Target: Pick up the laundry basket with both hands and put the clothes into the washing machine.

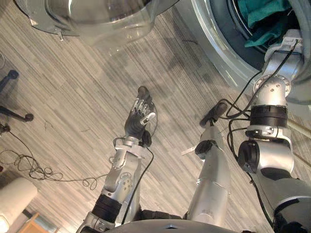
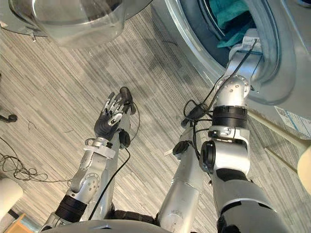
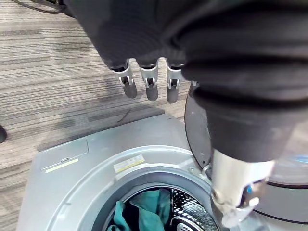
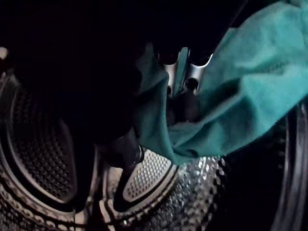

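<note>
My right hand [image 4: 195, 74] is deep in the washer drum [image 4: 147, 175], with the teal cloth [image 4: 250, 82] draped right against it. I cannot tell whether it grips the cloth. My left hand [image 1: 138, 116] hangs spread, well apart from both.

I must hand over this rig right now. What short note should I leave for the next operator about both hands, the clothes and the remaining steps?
Left hand: open, holds nothing, raised over the floor before the washing machine.
Right hand: inside the drum, against the teal cloth; grip unclear.
Done: teal cloth is in the drum; the door stands open.
Left: probably free the right hand from the cloth and draw the arm out.
</note>
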Motion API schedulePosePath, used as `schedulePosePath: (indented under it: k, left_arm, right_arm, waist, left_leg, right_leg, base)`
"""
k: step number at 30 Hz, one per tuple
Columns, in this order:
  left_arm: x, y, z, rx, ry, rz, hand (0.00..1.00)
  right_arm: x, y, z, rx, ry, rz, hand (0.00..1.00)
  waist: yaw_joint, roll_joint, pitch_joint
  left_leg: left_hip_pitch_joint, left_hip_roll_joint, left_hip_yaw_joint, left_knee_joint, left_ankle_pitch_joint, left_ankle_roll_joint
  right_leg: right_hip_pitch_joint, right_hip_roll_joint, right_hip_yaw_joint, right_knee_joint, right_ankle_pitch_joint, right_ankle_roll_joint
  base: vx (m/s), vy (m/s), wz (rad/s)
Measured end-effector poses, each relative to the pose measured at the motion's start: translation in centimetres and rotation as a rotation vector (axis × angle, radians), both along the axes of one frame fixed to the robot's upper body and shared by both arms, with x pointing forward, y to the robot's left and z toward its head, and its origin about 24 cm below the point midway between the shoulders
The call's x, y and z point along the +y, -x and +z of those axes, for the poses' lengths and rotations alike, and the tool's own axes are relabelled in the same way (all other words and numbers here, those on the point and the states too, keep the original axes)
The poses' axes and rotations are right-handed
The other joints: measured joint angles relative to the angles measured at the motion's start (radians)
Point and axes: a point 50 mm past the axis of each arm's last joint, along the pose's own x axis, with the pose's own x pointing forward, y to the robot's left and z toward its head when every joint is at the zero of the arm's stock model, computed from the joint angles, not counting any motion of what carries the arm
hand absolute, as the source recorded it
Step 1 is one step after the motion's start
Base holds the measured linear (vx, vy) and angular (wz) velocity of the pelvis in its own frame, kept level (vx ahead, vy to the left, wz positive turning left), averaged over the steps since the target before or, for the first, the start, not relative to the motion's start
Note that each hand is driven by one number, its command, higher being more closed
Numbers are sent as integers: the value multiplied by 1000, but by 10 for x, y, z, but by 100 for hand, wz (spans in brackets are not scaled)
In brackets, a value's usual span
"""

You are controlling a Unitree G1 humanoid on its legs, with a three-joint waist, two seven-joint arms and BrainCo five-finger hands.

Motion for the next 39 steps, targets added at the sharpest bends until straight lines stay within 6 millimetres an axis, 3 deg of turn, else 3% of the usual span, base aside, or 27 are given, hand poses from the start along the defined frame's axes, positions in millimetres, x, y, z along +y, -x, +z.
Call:
schedulePosePath:
  k: [2,8,10,12,13,14,17,19,22,25,32,35,37,39]
  left_arm:
    - [-2,0,-4,16,-8,-8,0]
    - [-6,3,-5,16,-29,-35,0]
    - [-5,2,-5,18,-31,-30,0]
    - [-5,1,-4,15,-29,-30,0]
    - [-5,1,-4,15,-29,-27,0]
    - [0,-1,-4,16,-22,-4,0]
    - [10,-4,-5,25,-18,41,0]
    - [14,-5,-7,34,-20,58,0]
    - [19,-5,-14,61,-30,77,0]
    - [27,-5,-17,74,-39,104,0]
    - [36,-1,-32,125,-80,120,0]
    - [43,3,-40,148,-119,128,0]
    - [51,8,-47,166,-155,137,0]
    - [55,12,-52,178,-178,127,0]
  right_arm:
    - [-1,-10,-4,69,-33,-13,0]
    - [25,-38,-36,296,82,52,0]
    - [45,-45,-61,347,87,112,0]
    - [72,-47,-120,476,85,187,0]
    - [77,-45,-136,510,74,208,0]
    - [90,-36,-178,604,85,249,0]
    - [104,-17,-227,727,137,284,0]
    - [99,7,-270,852,105,270,0]
    - [90,41,-317,991,81,260,0]
    - [91,68,-342,1048,61,278,0]
    - [109,94,-370,1152,140,379,0]
    - [119,120,-397,1261,150,457,0]
    - [117,136,-409,1307,133,471,0]
    - [109,154,-422,1365,97,463,0]
  waist:
    - [-6,-5,0]
    - [-38,-66,-3]
    - [-52,-98,-7]
    - [-64,-116,-9]
    - [-62,-120,-11]
    - [-61,-121,-12]
    - [-62,-121,-12]
    - [-64,-121,-12]
    - [-62,-128,-16]
    - [-64,-144,-36]
    - [-54,-161,-58]
    - [-52,-160,-59]
    - [-48,-164,-100]
    - [-50,-169,-172]
  left_leg:
    - [0,3,-1,11,-8,-3]
    - [2,8,10,11,-10,-10]
    - [19,12,25,12,-15,-15]
    - [49,26,27,35,-34,-24]
    - [56,32,27,41,-40,-28]
    - [72,47,28,65,-59,-41]
    - [94,73,32,107,-90,-54]
    - [112,97,31,154,-120,-63]
    - [146,133,24,231,-176,-74]
    - [175,149,18,268,-211,-84]
    - [226,168,-18,301,-231,-102]
    - [303,194,-26,390,-299,-107]
    - [331,219,-2,449,-358,-105]
    - [350,229,43,479,-407,-96]
  right_leg:
    - [8,3,1,-5,0,-1]
    - [3,8,20,-22,-2,1]
    - [13,10,28,-32,2,-3]
    - [50,19,29,-31,5,-7]
    - [55,23,32,-29,3,-7]
    - [72,32,38,-23,-7,-11]
    - [88,45,55,-1,-28,-13]
    - [108,54,64,30,-53,-14]
    - [145,61,76,88,-95,-14]
    - [171,61,81,124,-128,-16]
    - [259,78,53,127,-152,-14]
    - [364,92,60,125,-168,-7]
    - [397,110,85,102,-162,-15]
    - [419,115,112,36,-139,-46]
  base:
    - [-52,28,-3]
    - [-76,10,-8]
    - [-52,-7,-16]
    - [-46,-39,-11]
    - [-59,-93,-19]
    - [-55,-99,-23]
    - [-76,-113,-25]
    - [-85,-112,-17]
    - [-76,-106,-16]
    - [-73,-86,-8]
    - [-26,-46,6]
    - [9,25,-15]
    - [8,89,-57]
    - [44,152,-58]
